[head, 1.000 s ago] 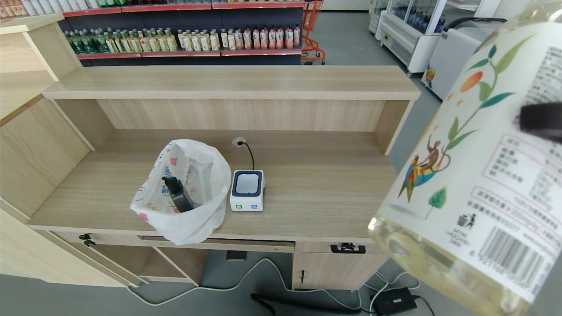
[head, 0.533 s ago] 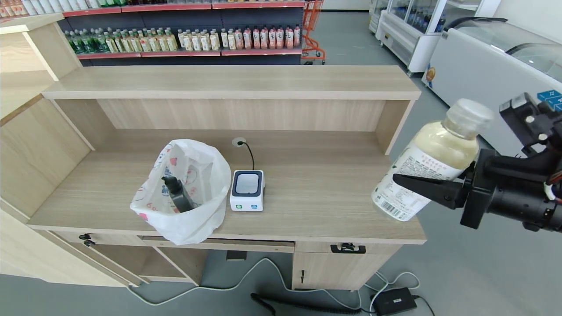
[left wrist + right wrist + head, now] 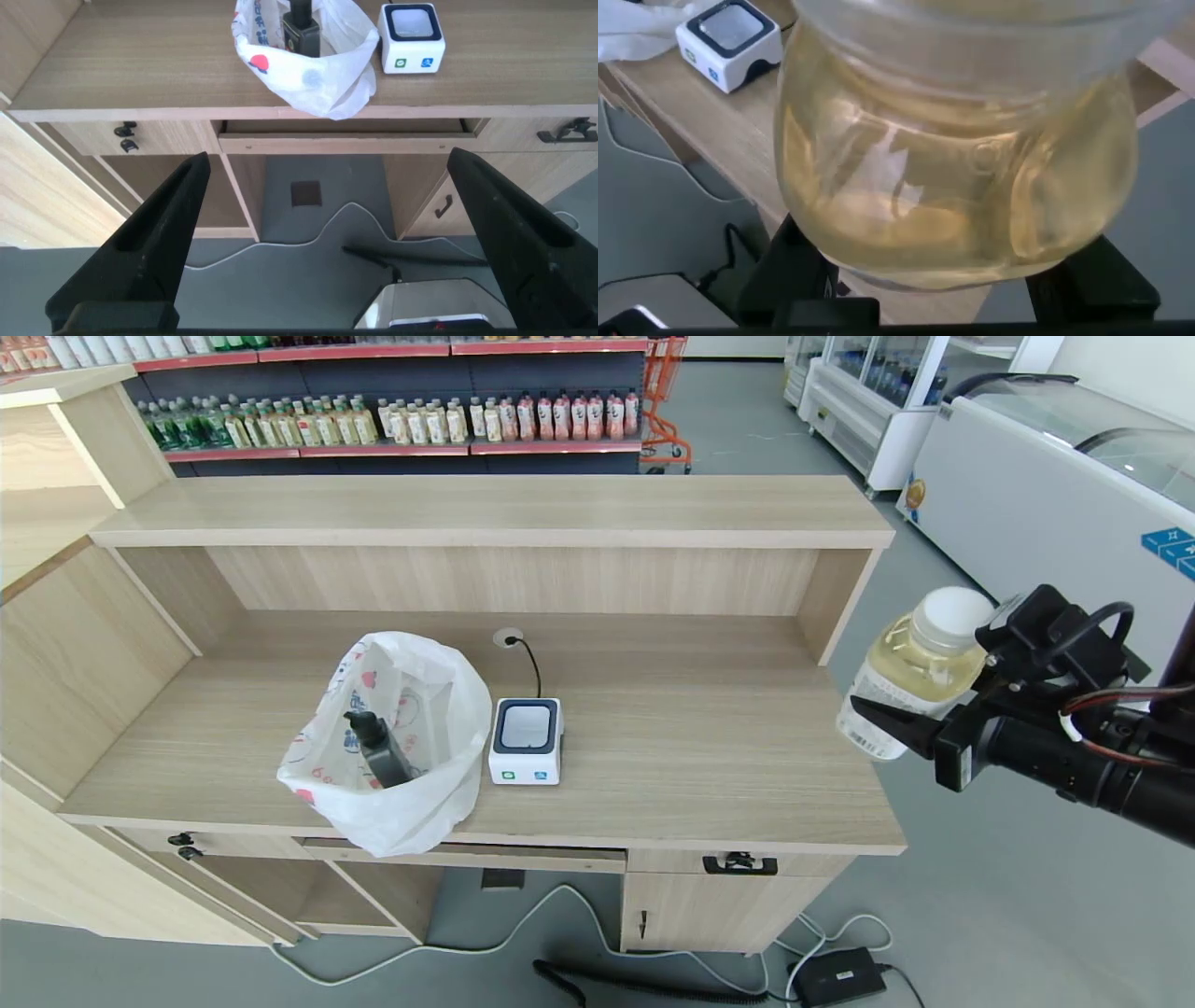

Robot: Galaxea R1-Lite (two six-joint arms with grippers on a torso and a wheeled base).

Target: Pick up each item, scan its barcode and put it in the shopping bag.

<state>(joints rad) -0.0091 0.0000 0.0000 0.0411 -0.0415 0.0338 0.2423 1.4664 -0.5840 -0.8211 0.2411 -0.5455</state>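
Note:
My right gripper (image 3: 898, 705) is shut on a clear bottle (image 3: 917, 670) of pale yellow drink with a white cap, held roughly upright just off the right end of the wooden counter (image 3: 691, 728). In the right wrist view the bottle's upper part sits between the dark fingers (image 3: 799, 271). A white scanner (image 3: 527, 739) stands mid-counter, and just left of it is the white shopping bag (image 3: 411, 709) with a dark bottle (image 3: 378, 751) inside. My left gripper (image 3: 327, 252) hangs open in front of and above the counter, facing the bag (image 3: 308, 65) and scanner (image 3: 412, 35).
The counter has a raised back ledge (image 3: 485, 509) and side walls. White chest freezers (image 3: 1027, 495) stand to the right. Shelves of drinks (image 3: 392, 420) line the back. Cables and a black power brick (image 3: 840, 975) lie on the floor under the counter.
The bottle, close before the head camera a second ago, has swung away with my right gripper, down to beside the counter's right end, and now stands more upright.

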